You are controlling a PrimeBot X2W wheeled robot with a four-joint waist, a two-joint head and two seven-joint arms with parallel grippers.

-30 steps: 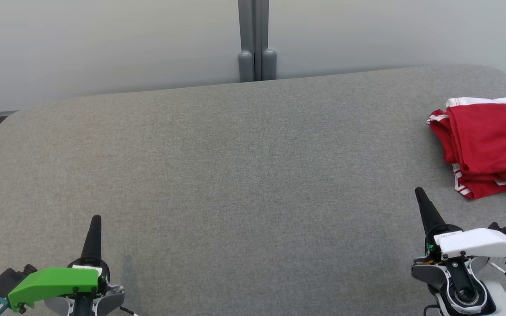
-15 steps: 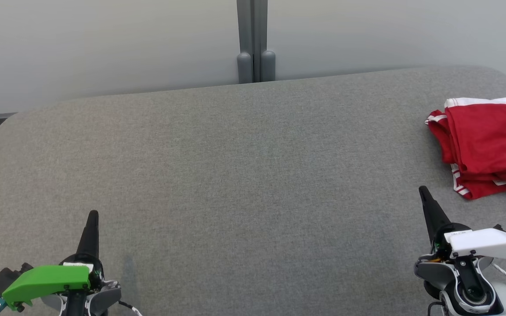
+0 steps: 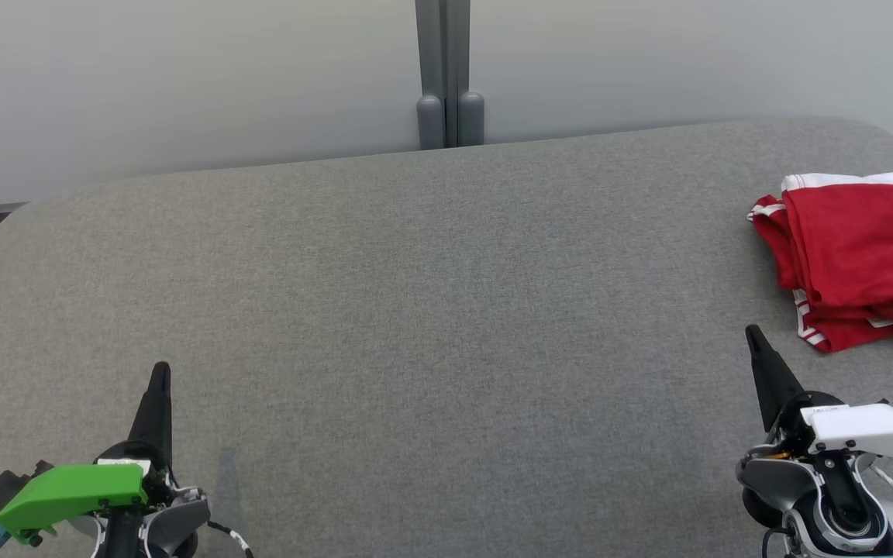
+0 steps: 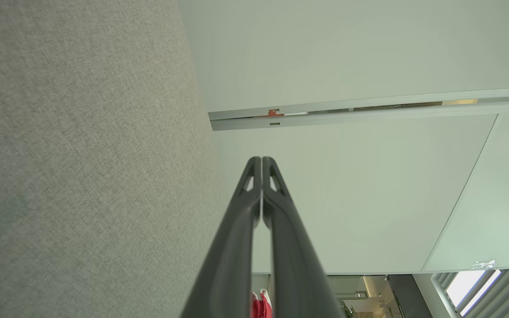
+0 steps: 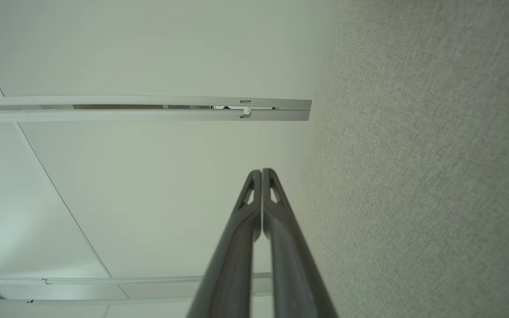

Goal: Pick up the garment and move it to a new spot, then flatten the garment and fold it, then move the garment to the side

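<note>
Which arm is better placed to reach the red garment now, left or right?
Right, probably. The red garment lies just beyond the right gripper; the left gripper sits across the grey table. Both are shut.

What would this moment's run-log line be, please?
garment: table right side, unheld | left jaws: shut, empty | right jaws: shut, empty

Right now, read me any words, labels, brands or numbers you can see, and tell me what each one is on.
Nothing is legible.
Right gripper, white cover: small dark print, too small to read.
Left gripper, white label: too small to read.
Glass in the left wrist view: small white mark, blurred.
Garment: no print visible.
</note>
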